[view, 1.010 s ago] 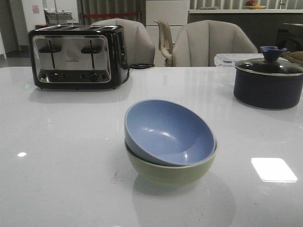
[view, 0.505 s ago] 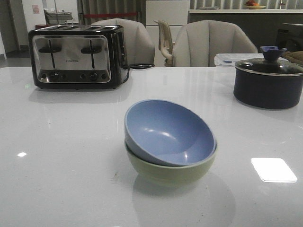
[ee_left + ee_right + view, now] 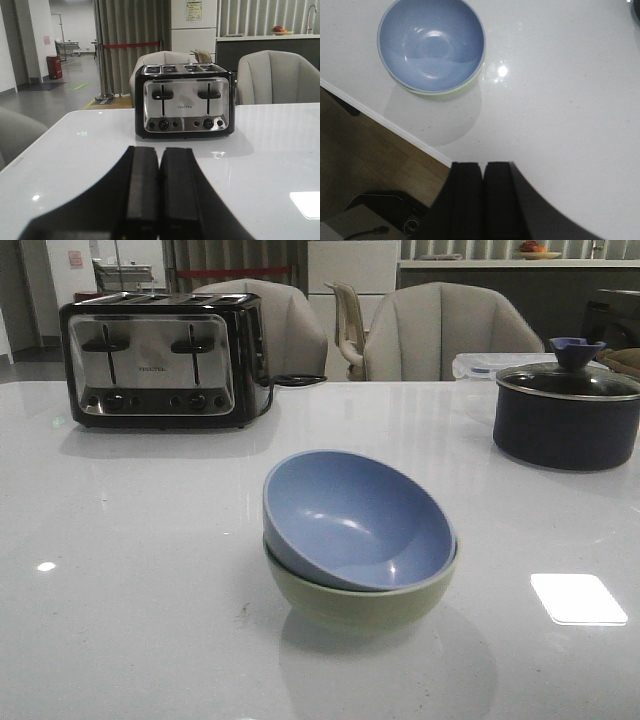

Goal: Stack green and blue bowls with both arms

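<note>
The left gripper point(image 3: 159, 200) is matte black, with two flat rectangular fingers point(image 3: 142, 195) on a wider dark base. The right gripper point(image 3: 482, 200) looks the same: black, plain, square-ended fingers point(image 3: 500, 197).

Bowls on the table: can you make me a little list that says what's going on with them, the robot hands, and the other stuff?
blue bowl: sits tilted inside the green bowl
green bowl: underneath, on the white table
stacking: looks done
left gripper: shut, holding nothing, facing the toaster
right gripper: shut, holding nothing, apart from the bowls
toaster: back left in the front view
dark pot: back right, lid on
chairs: behind the table
</note>
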